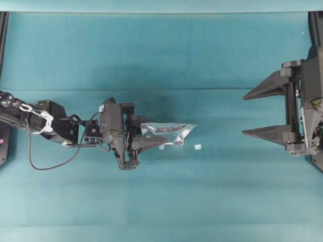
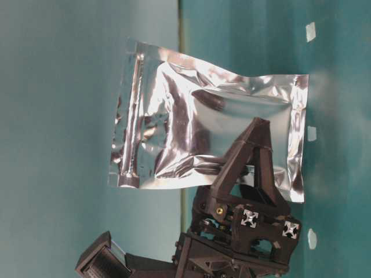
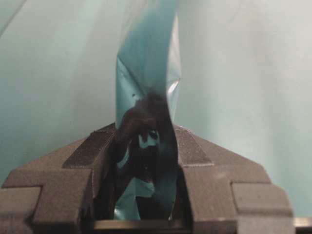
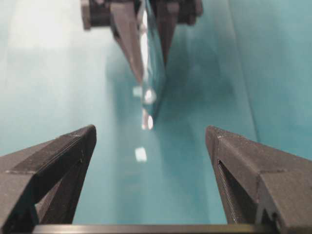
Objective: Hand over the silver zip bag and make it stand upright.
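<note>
Handover already made: the left hand (image 1: 146, 143) pinches the silver zip bag (image 1: 169, 134) upright on the counter (image 1: 161, 201), while the right hand (image 1: 262, 112) waits wide open, well apart; standing unheld remains.

silver zip bag (image 1: 169, 134): shiny silver foil, crinkled, with white glints and dark reflections (in the left wrist view it mirrors the teal around it)
left gripper (image 1: 160, 139): matte black, with small white cross marks on its body in the table-level view
right gripper (image 1: 251, 114): matte black, fingers finely ribbed on the inner faces
table (image 1: 161, 201): plain teal all over
cable (image 1: 48, 166): black, tied with white
small bit (image 1: 198, 146): pale, near white
</note>
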`<action>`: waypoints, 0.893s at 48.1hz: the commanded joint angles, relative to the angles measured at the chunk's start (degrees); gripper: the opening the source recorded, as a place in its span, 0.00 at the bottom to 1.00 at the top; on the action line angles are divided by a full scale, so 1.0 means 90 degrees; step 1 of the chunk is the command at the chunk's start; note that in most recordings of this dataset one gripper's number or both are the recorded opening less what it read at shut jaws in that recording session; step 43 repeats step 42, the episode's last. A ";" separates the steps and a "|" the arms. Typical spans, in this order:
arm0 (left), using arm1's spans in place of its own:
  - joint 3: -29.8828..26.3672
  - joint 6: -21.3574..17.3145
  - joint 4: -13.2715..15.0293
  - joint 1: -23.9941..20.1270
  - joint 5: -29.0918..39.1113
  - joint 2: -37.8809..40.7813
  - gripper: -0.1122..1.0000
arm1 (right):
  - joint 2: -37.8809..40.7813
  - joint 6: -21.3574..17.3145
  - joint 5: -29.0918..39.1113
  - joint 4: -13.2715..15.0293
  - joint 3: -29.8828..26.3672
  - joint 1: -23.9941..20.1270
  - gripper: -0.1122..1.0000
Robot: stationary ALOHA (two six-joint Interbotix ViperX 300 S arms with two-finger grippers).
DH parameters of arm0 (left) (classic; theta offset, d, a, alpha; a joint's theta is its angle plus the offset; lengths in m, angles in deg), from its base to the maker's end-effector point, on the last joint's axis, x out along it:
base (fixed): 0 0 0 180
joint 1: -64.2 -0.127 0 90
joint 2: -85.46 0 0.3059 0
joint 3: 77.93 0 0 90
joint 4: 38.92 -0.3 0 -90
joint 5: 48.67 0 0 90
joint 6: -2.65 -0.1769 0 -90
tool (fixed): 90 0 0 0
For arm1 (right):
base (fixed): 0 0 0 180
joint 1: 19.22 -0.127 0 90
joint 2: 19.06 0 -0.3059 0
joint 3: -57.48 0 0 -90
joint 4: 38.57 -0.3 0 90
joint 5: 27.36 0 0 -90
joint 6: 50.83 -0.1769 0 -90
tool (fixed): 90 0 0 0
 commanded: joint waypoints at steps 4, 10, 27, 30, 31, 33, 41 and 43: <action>-0.0029 0.0000 -0.0020 0.0078 0.0000 -0.0039 0.32 | -0.0039 -0.0049 -0.0244 -0.0020 -0.0020 -0.0010 0.97; -0.0029 0.0000 -0.0020 0.0078 0.0000 -0.0049 0.32 | -0.0039 -0.0049 -0.0264 -0.0020 0.0000 -0.0010 0.97; -0.0010 0.0000 -0.0020 0.0078 0.0000 -0.0059 0.32 | -0.0107 -0.0049 -0.0254 -0.0020 0.0010 -0.0010 0.97; -0.0010 0.0000 -0.0020 0.0078 0.0000 -0.0059 0.32 | -0.0107 -0.0049 -0.0244 -0.0020 0.0010 -0.0010 0.97; -0.0010 0.0000 -0.0020 0.0078 0.0000 -0.0059 0.32 | -0.0107 -0.0049 -0.0244 -0.0020 0.0010 -0.0010 0.97; -0.0010 0.0000 -0.0020 0.0078 0.0000 -0.0059 0.32 | -0.0107 -0.0049 -0.0244 -0.0020 0.0010 -0.0010 0.97; -0.0010 -0.0010 -0.0020 0.0078 0.0000 -0.0059 0.32 | -0.0117 -0.0049 -0.0244 -0.0020 0.0010 -0.0010 0.97; -0.0010 0.0000 -0.0020 0.0078 0.0000 -0.0059 0.32 | -0.0107 -0.0049 -0.0244 -0.0020 0.0010 -0.0010 0.97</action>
